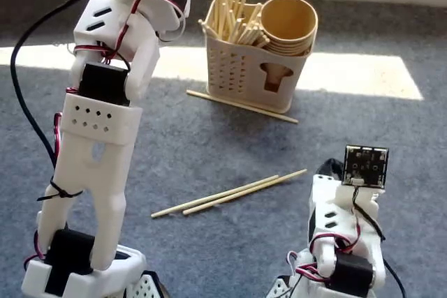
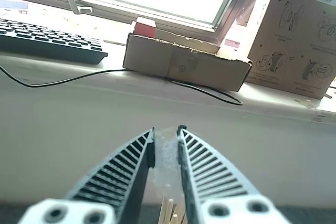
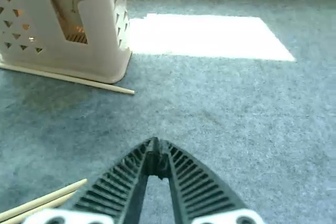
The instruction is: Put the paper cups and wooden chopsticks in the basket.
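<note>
The stack of nested tan paper cups (image 1: pixel 288 24) sits inside the cream perforated plastic basket (image 1: pixel 241 71), beside a bundle of pale wooden chopsticks (image 1: pixel 232 6) standing on end in the same basket. A single wooden chopstick (image 1: pixel 241 105) lies on the grey carpeted surface (image 1: pixel 209 151), touching the foot of the basket's front wall. A pair of wooden chopsticks (image 1: pixel 230 193) lies side by side on the carpet, well apart from the basket and near the right arm (image 1: pixel 349 242). The right gripper (image 3: pixel 156 155) hangs low over the carpet, pointed toward the basket, jaws closed tip to tip with nothing between them. The left arm (image 1: pixel 105 137) stands raised beside the basket. The left gripper (image 2: pixel 166 129) faces a white sill (image 2: pixel 79 108), jaws parted by a narrow gap and holding a piece of clear plastic. On the sill rest a black keyboard (image 2: pixel 47 38), a flat cardboard box (image 2: pixel 184 61) and a tall cardboard carton (image 2: pixel 294 35).
</note>
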You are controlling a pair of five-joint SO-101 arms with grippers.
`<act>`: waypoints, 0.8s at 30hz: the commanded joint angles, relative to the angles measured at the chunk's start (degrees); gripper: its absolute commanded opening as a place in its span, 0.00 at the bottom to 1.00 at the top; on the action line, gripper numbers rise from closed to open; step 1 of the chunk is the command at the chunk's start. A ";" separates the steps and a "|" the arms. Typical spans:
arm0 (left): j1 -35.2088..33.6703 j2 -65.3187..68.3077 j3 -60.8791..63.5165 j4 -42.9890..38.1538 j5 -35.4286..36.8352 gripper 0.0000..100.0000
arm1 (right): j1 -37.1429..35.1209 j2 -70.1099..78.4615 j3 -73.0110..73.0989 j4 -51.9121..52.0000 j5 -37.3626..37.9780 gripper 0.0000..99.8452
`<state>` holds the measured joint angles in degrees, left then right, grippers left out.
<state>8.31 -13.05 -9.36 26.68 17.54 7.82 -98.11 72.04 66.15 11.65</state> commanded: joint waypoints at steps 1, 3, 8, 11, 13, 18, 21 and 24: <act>-0.57 -2.68 -3.38 0.00 0.70 0.09 | -3.47 11.21 -7.60 -0.22 0.53 0.01; -0.57 -2.68 -3.47 0.00 0.70 0.09 | -5.32 18.24 -11.12 -0.31 0.44 0.01; -0.57 -2.68 -3.47 0.00 0.70 0.09 | -8.57 34.42 -17.80 -4.62 0.44 0.01; -0.57 -2.68 -3.47 0.00 0.70 0.09 | -8.57 42.07 -19.03 -10.86 0.44 0.01; -0.57 -2.68 -3.47 0.00 0.70 0.09 | -8.57 46.29 -18.95 -15.87 0.44 0.01; -0.57 -2.68 -3.56 -0.09 0.70 0.09 | -9.36 55.43 -19.47 -23.43 0.44 0.05; -0.57 -2.68 -3.56 -0.09 0.70 0.09 | -11.38 59.74 -19.56 -26.07 0.44 0.14; -0.57 -2.68 -3.56 -0.09 0.70 0.09 | -13.93 63.78 -19.56 -29.32 1.23 0.17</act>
<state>8.31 -13.05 -9.71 26.68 17.54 -3.60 -36.66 55.08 40.84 11.74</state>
